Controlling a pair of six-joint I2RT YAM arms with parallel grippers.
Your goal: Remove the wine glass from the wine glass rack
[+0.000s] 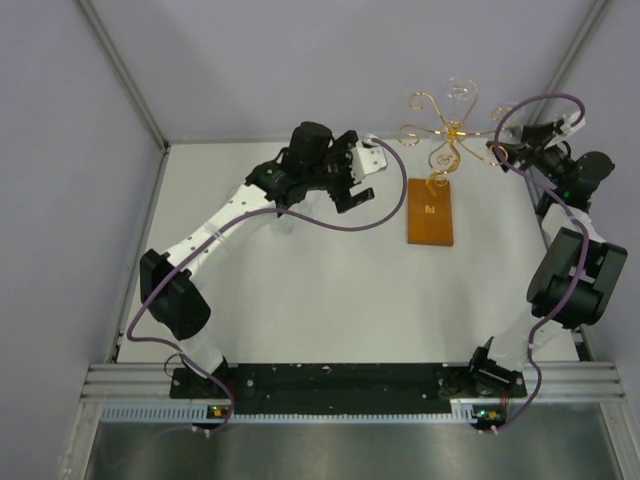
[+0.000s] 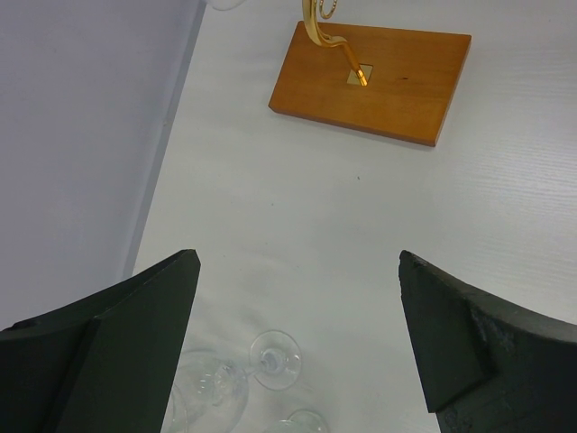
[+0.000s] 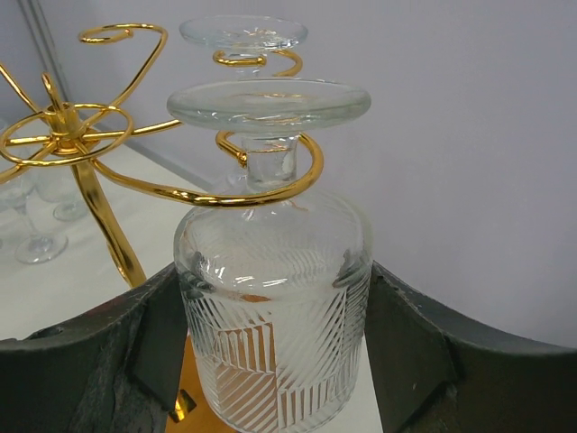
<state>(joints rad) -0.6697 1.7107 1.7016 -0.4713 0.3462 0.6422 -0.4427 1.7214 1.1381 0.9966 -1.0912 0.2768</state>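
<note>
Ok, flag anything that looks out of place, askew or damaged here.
Nothing stands out. The wine glass hangs foot-up and straight in a scroll of the wine glass rack, gripped by the right gripper; a second glass hangs behind it. No spill or breakage shows.

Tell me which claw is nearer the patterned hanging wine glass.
Right: right claw grips the wine glass; left claw hovers open, left of the wine glass rack.

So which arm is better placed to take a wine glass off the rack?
Right. The right gripper has fingers on both sides of a hanging wine glass; the left gripper hangs open, away from the wine glass rack.
</note>
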